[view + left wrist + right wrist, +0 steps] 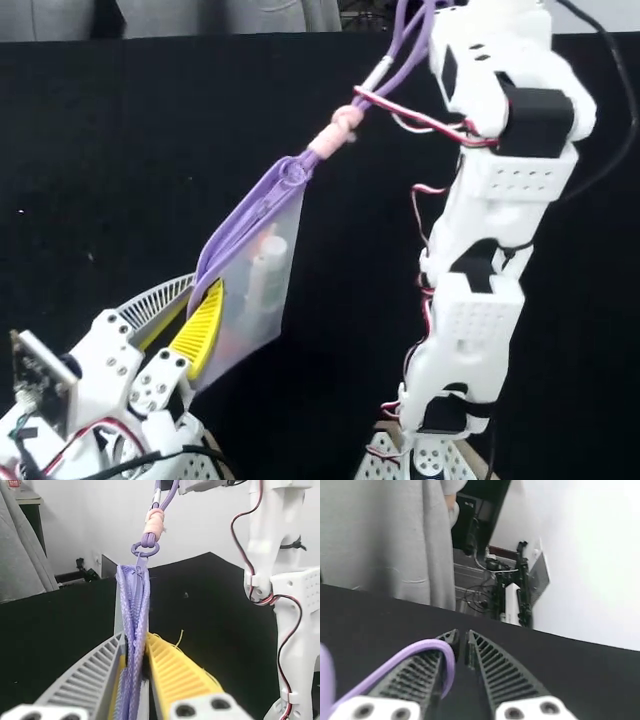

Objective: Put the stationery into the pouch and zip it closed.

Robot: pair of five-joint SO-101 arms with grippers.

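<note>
A translucent pouch (262, 300) with a purple zipper (245, 215) hangs slanted above the black table. White and orange stationery (266, 268) shows through its side. My left gripper (200, 290), one finger grey and one yellow, is shut on the pouch's lower zipper edge (134, 630). From the zipper's ring (145, 549) a purple pull cord (395, 65) with a pink bead (340, 128) runs up to my right gripper (420, 15). In the right wrist view that gripper (462, 634) has its black fingers shut on the cord loop (410, 656).
The right arm's white body (490, 250) stands tall over the table's right half, with red and white wires along it. Black cloth (120, 150) covers the table. A grey curtain (395, 540) and dark equipment (510, 590) lie beyond the far edge.
</note>
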